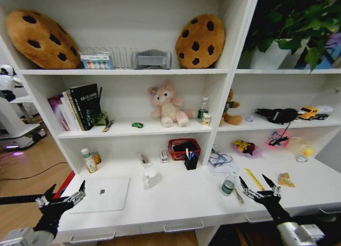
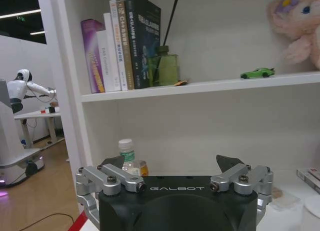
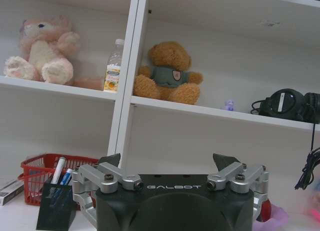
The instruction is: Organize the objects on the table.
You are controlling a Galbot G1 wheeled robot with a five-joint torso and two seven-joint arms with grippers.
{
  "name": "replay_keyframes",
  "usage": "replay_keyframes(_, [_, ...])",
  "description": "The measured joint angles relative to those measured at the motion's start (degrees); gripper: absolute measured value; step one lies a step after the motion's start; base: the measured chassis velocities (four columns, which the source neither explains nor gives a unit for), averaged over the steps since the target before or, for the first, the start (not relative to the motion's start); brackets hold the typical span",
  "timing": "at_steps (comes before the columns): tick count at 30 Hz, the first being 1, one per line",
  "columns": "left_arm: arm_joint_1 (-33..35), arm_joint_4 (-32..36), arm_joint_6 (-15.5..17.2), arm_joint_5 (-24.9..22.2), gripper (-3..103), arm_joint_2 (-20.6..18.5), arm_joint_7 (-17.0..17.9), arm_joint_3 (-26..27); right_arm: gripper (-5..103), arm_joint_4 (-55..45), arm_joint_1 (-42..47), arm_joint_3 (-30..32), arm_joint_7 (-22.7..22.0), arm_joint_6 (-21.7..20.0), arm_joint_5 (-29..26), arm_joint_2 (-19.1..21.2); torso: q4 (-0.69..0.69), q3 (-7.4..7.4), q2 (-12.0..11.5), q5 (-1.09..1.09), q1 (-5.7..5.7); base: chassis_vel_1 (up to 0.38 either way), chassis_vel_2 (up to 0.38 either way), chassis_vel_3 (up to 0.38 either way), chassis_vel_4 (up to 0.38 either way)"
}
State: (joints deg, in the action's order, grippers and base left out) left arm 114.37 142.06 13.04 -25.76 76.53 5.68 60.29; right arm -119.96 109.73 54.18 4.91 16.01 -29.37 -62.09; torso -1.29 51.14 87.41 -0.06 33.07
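Left end effector (image 1: 66, 195) is open, empty, just left of the silver laptop (image 1: 101, 194) on the worktop (image 1: 181, 201). Right end effector (image 1: 259, 186) is open, empty, well right of the laptop.

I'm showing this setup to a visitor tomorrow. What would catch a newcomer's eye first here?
Probably the two cookie-shaped cushions on the top shelf and the pink plush toy on the middle shelf. Below, the silver laptop lies shut on the white desk, with the left gripper open just to its left and the right gripper open well to its right.

Silver laptop (image 1: 101, 194), green toy car (image 1: 137, 125), red basket (image 1: 184, 148) (pens (image 1: 189, 156) seemingly blue).
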Motion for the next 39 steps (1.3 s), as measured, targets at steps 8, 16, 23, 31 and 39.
replay_keyframes(8, [0.0,0.01,0.0,-0.01,100,0.01,-0.05,-0.01,100,1.33,-2.29,-3.1,3.01,-0.5,-0.06,1.43,-0.02,-0.01,0.0,0.04,-0.01,-0.141,-0.163,0.169,0.128])
replay_keyframes(16, [0.0,0.0,0.0,0.0,100,0.01,0.01,0.01,100,7.44,-11.43,-14.07,3.42,-3.71,-0.53,4.86,0.02,-0.01,0.01,0.06,-0.01,0.018,0.045,-0.021,-0.041])
replay_keyframes(23, [0.0,0.01,0.0,0.0,100,0.01,-0.03,0.0,100,12.99,-20.75,-22.57,1.55,-6.23,1.4,6.48,0.0,0.0,0.0,0.07,-0.01,0.005,0.008,-0.003,-0.002])
replay_keyframes(31, [0.0,0.0,0.0,0.0,100,0.0,-0.02,0.0,82,14.76,-23.5,-25.09,0.88,-7.4,2.21,6.65,0.0,0.0,0.0,0.05,-0.01,0.0,0.0,0.0,0.0])
replay_keyframes(39, [0.0,0.0,0.0,0.0,100,0.01,-0.02,0.0,49,14.31,-22.19,-24.74,1.18,-7.38,2.44,6.19,-0.01,-0.01,0.01,0.05,-0.01,0.0,0.0,0.0,0.0])
